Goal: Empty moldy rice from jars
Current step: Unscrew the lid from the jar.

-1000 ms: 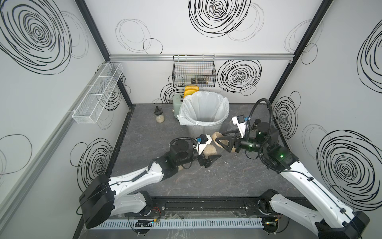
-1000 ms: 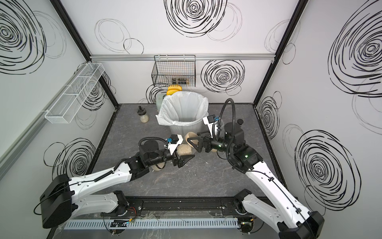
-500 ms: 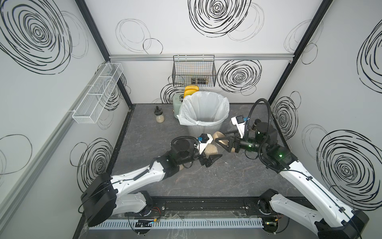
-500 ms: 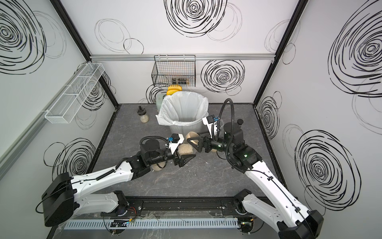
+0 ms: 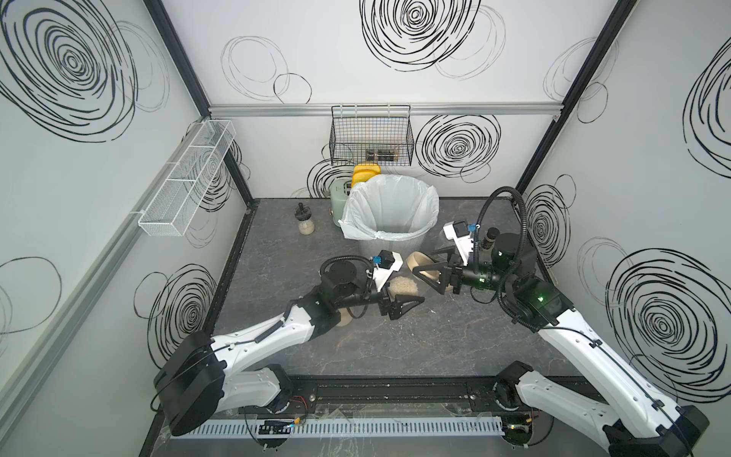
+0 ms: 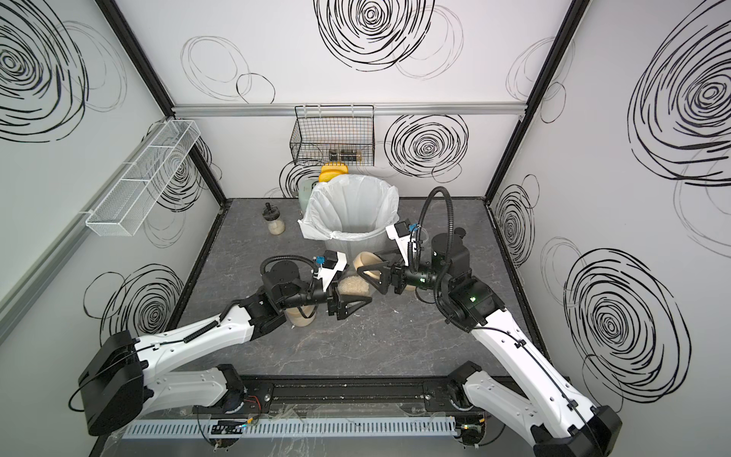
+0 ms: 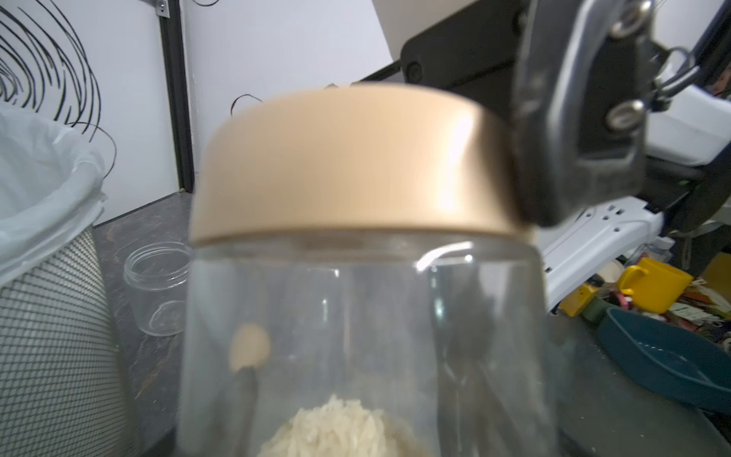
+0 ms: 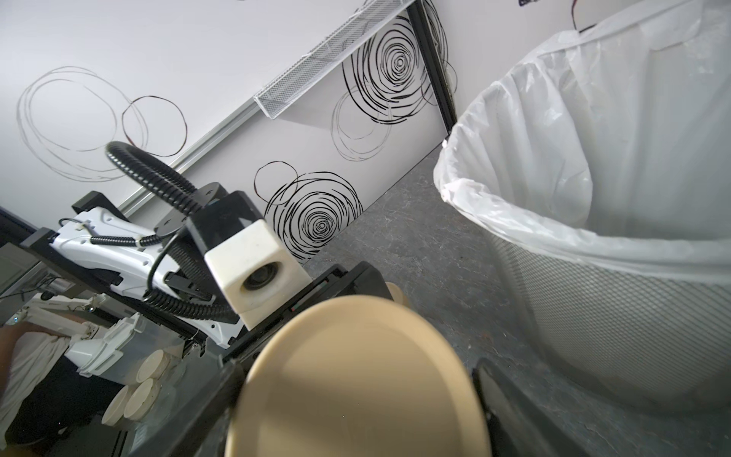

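We've got a white-lined mesh bin (image 5: 399, 246) at the back of the grey table (image 5: 395, 348), a small stoppered bottle (image 5: 305, 219) near it, a pale green appliance (image 5: 341, 194) and a yellow thing (image 5: 366, 174) behind, plus a black wire basket (image 5: 372, 130) on the wall.

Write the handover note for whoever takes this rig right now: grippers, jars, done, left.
Left gripper: shut on a clear wide-mouthed jar with off-white rice inside.
Right gripper: shut on that jar's flat round tan lid, still seated.
Both are in front of the mesh bin with white liner.
Done: one clear jar stands open and empty beside the bin.
Left: remove this lid, tip the rice into the bin; a third jar under the left forearm seems still filled.
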Robot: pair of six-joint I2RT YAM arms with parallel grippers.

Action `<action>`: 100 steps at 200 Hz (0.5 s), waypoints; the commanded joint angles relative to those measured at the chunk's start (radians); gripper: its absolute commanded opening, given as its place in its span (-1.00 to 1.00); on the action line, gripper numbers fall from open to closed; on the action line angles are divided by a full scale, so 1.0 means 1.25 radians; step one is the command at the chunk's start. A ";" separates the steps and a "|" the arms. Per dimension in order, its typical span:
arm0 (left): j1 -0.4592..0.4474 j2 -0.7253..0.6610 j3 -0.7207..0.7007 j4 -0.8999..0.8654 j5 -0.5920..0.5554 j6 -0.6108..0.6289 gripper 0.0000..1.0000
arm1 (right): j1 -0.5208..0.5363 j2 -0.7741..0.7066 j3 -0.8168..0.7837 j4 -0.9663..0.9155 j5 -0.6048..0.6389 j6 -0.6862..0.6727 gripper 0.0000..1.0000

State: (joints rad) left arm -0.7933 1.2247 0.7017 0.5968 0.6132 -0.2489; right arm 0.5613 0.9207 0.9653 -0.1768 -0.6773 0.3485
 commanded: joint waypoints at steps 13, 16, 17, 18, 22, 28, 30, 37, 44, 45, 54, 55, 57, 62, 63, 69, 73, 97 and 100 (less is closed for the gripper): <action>0.018 -0.012 0.031 0.318 0.156 -0.162 0.18 | 0.012 0.003 0.032 0.011 -0.061 -0.082 0.41; 0.020 -0.011 0.030 0.326 0.158 -0.170 0.17 | 0.012 0.003 0.033 0.011 -0.063 -0.085 0.41; 0.021 -0.011 0.030 0.329 0.159 -0.173 0.17 | 0.011 0.003 0.033 0.011 -0.065 -0.086 0.41; 0.021 -0.011 0.030 0.331 0.159 -0.175 0.17 | 0.012 0.003 0.034 0.011 -0.065 -0.088 0.41; 0.024 -0.011 0.029 0.341 0.161 -0.184 0.17 | 0.012 0.003 0.034 0.010 -0.069 -0.094 0.41; 0.027 -0.010 0.029 0.351 0.162 -0.193 0.17 | 0.013 0.002 0.036 0.013 -0.077 -0.103 0.41; 0.028 -0.009 0.029 0.354 0.161 -0.196 0.17 | 0.013 0.003 0.035 0.013 -0.079 -0.107 0.41; 0.029 -0.011 0.029 0.360 0.159 -0.204 0.17 | 0.012 0.003 0.038 0.013 -0.088 -0.115 0.41; 0.029 -0.012 0.028 0.364 0.158 -0.210 0.18 | 0.013 0.003 0.039 0.015 -0.094 -0.127 0.42; 0.029 -0.013 0.028 0.365 0.158 -0.210 0.18 | 0.013 0.003 0.039 0.015 -0.095 -0.128 0.42; 0.029 -0.017 0.028 0.367 0.157 -0.215 0.17 | 0.013 0.005 0.042 0.015 -0.102 -0.143 0.42; 0.029 -0.017 0.028 0.367 0.157 -0.215 0.17 | 0.012 0.005 0.042 0.015 -0.103 -0.144 0.42; 0.030 -0.017 0.028 0.368 0.156 -0.217 0.18 | 0.014 0.006 0.043 0.015 -0.104 -0.147 0.42; 0.030 -0.019 0.027 0.369 0.156 -0.218 0.18 | 0.013 0.008 0.044 0.016 -0.107 -0.154 0.42; 0.029 -0.020 0.027 0.369 0.156 -0.219 0.18 | 0.013 0.008 0.045 0.015 -0.108 -0.155 0.42; 0.028 -0.021 0.025 0.370 0.156 -0.220 0.18 | 0.013 0.011 0.048 0.013 -0.113 -0.163 0.42; 0.029 -0.023 0.024 0.371 0.156 -0.221 0.17 | 0.013 0.014 0.051 0.013 -0.116 -0.168 0.42; 0.030 -0.027 0.018 0.380 0.164 -0.228 0.18 | 0.013 0.034 0.077 -0.010 -0.148 -0.204 0.42; 0.031 -0.026 0.018 0.382 0.166 -0.231 0.18 | 0.013 0.037 0.079 -0.012 -0.151 -0.208 0.42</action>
State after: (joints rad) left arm -0.7597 1.2316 0.6971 0.8200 0.7937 -0.4736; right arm 0.5694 0.9337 1.0397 -0.1272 -0.8150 0.1986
